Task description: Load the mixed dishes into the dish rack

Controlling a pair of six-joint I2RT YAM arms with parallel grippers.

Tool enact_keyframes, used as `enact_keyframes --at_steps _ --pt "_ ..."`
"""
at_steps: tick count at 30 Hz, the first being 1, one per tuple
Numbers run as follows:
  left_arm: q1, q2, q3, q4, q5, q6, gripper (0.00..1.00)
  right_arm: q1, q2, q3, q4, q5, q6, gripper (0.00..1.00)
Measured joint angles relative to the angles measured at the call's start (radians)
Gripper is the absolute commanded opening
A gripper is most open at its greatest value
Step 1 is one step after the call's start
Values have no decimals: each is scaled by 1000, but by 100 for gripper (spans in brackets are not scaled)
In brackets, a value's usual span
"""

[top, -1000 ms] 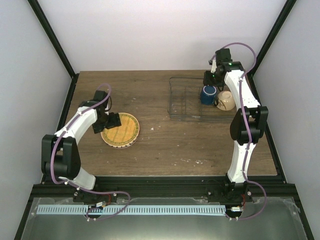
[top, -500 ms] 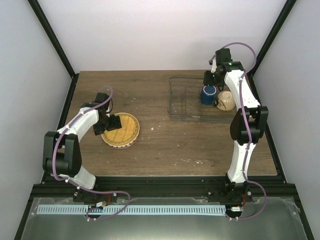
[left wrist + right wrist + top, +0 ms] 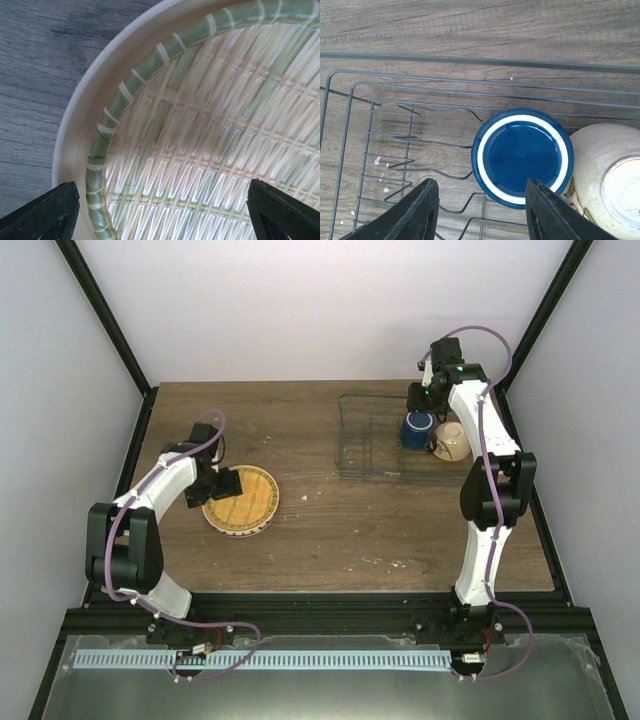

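The yellow-orange grid-patterned plate (image 3: pixel 245 500) lies on the table at the left, with a white edge with dark marks (image 3: pixel 243 531) showing under its near side. My left gripper (image 3: pixel 226 484) hangs open just over the plate's left rim. In the left wrist view the plate (image 3: pixel 210 125) fills the frame, and one finger of my left gripper (image 3: pixel 165 220) stands outside the rim, the other over the weave. The dish rack (image 3: pixel 348 440) holds the dark blue mug (image 3: pixel 416 429) and the cream bowl (image 3: pixel 452 441). My right gripper (image 3: pixel 424 398) hovers open above the mug (image 3: pixel 522 156), gripping nothing.
In the right wrist view the rack's wire rim (image 3: pixel 420 80) and its dividers (image 3: pixel 395 160) lie to the left of the mug, and the bowl (image 3: pixel 610 175) touches the mug's right side. Black frame posts edge the table on both sides.
My left gripper has come down slightly over the plate's rim. The right arm, mug and bowl have not moved.
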Motion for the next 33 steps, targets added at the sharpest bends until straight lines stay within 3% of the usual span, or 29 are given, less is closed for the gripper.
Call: enact_keyframes --at_steps 8,11,19,24,33 --pt "0 26 -30 33 12 0 93 1 0 0 -2 8 0 49" --pt "0 28 -32 41 17 0 87 4 0 0 -5 12 -1 49" --pt "6 41 -61 89 63 12 39 14 0 0 -16 25 -2 49" --pt "13 35 -77 136 103 25 23 25 0 0 -24 46 -5 49" --pt "13 -6 -142 177 126 24 9 66 0 0 -43 77 -16 49"
